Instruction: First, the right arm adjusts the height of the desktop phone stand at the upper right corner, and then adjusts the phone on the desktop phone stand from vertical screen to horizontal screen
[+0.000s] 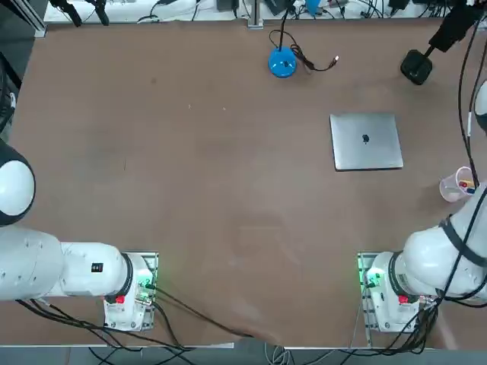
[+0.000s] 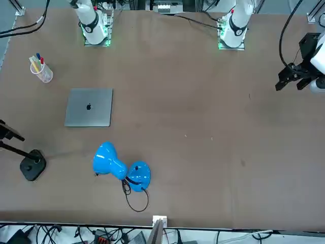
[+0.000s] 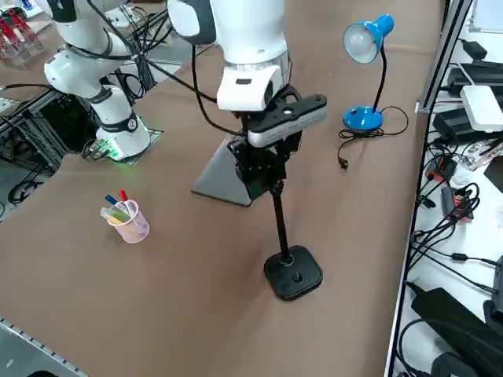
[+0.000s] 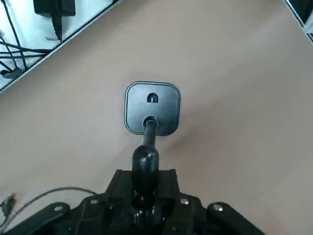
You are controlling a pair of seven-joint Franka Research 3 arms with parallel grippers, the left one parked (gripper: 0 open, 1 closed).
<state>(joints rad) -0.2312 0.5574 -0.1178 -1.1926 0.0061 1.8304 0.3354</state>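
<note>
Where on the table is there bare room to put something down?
Bare: the wide middle, left of the laptop, and below the blue lamp. Crowded: around the phone stand, with the right gripper at its pole.

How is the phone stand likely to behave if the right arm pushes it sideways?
The black phone stand may tip, its tall post rising from a small base. That base lies flat on the smooth tabletop, so it might slide first.
</note>
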